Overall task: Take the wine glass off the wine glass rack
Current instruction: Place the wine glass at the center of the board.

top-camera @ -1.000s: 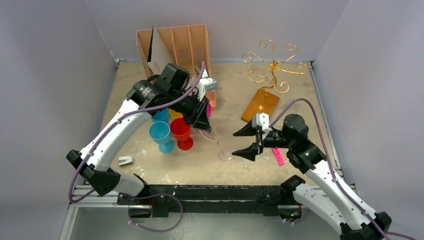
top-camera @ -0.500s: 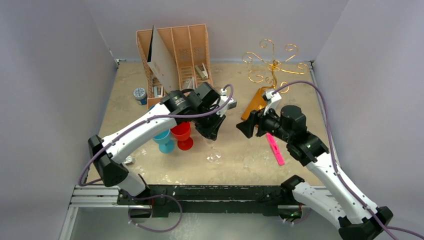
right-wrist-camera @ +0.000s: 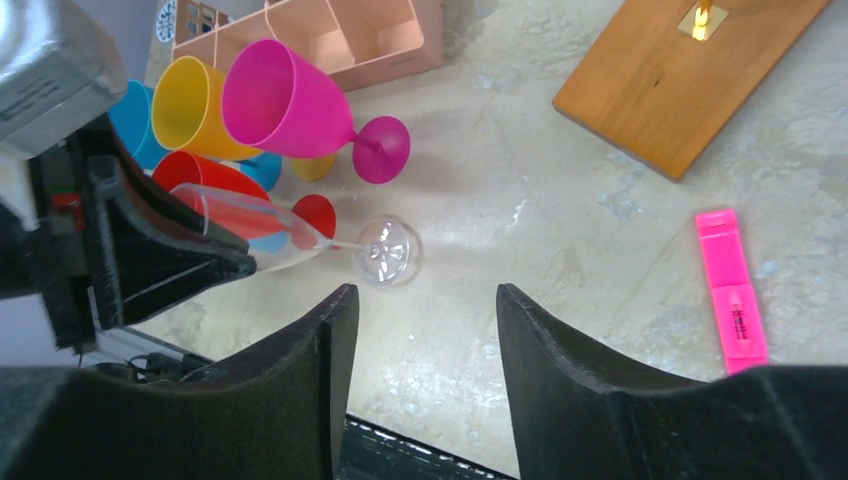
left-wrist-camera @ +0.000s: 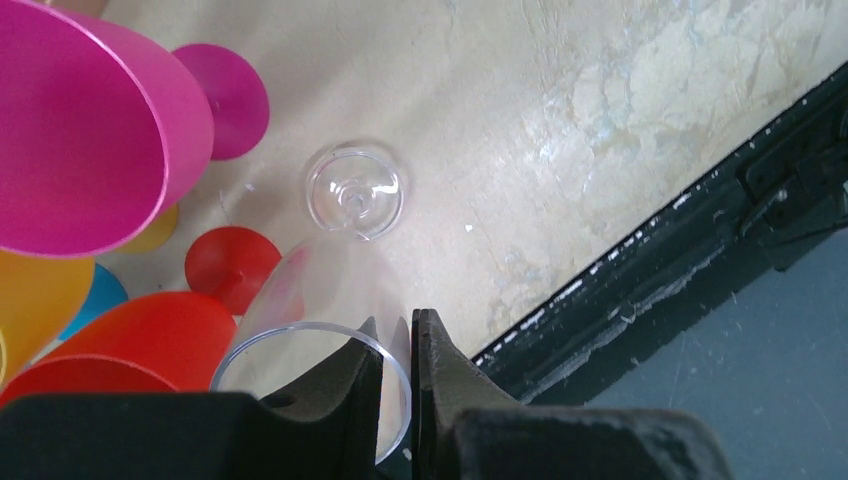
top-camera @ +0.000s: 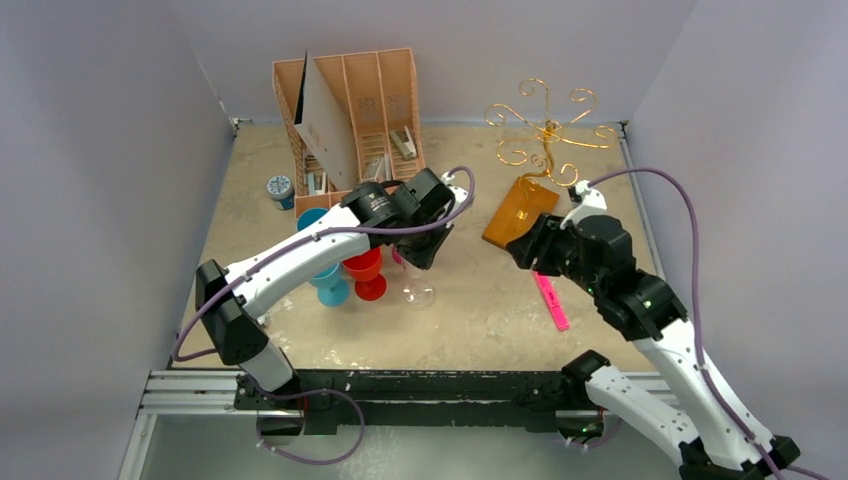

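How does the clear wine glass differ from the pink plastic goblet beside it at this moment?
The clear wine glass is see-through; the pink plastic goblet is opaque. The glass has a slim bowl and thin stem; the goblet's are wider and thicker. The left hand pinches the glass's rim; the goblet stands free. Both have round feet, and neither hangs on the gold wire rack.

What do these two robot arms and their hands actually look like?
The left arm and right arm have white shells with black joints; a purple cable loops along each. The left hand and right hand each end in two black wedge-shaped fingers.
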